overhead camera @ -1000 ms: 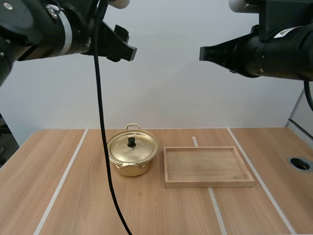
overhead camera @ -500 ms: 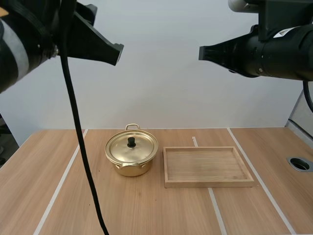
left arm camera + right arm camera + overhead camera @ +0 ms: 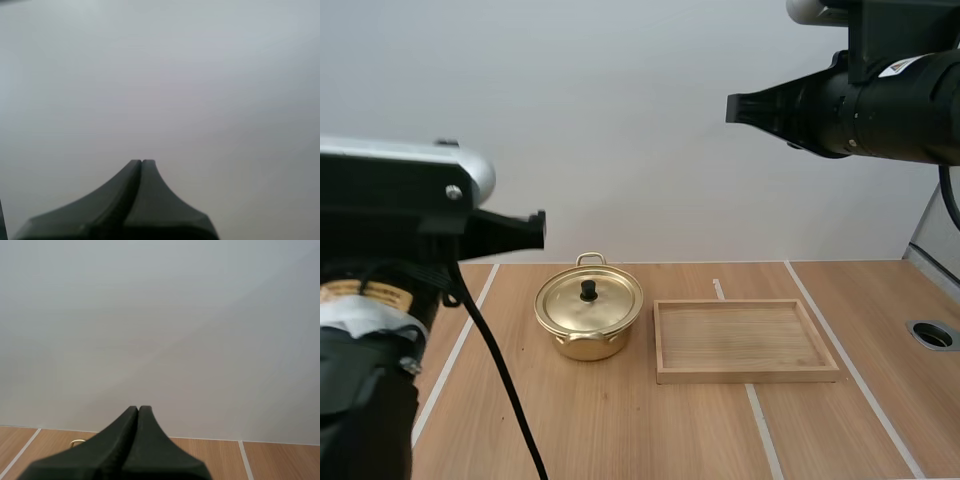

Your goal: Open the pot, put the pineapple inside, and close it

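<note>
Pot (image 3: 586, 346) w/ lid (image 3: 592, 305) on, beside tray (image 3: 748, 375); left hand (image 3: 141, 161) & right hand (image 3: 138, 408) closed, empty.

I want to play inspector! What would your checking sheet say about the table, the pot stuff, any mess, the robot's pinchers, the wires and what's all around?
Surface: wooden table with white lines; a round hole near its right edge.
Job's things: gold pot standing upright, lid on, black knob on top.
Clutter: wooden tray to the right of the pot, a small gap between them; otherwise nothing seen.
Grippers: left gripper shut on nothing, in the air to the left of the pot; right gripper shut on nothing, high above the table.
Cables: a black one hanging from the left arm over the table.
Surroundings: plain pale wall behind the table.
</note>
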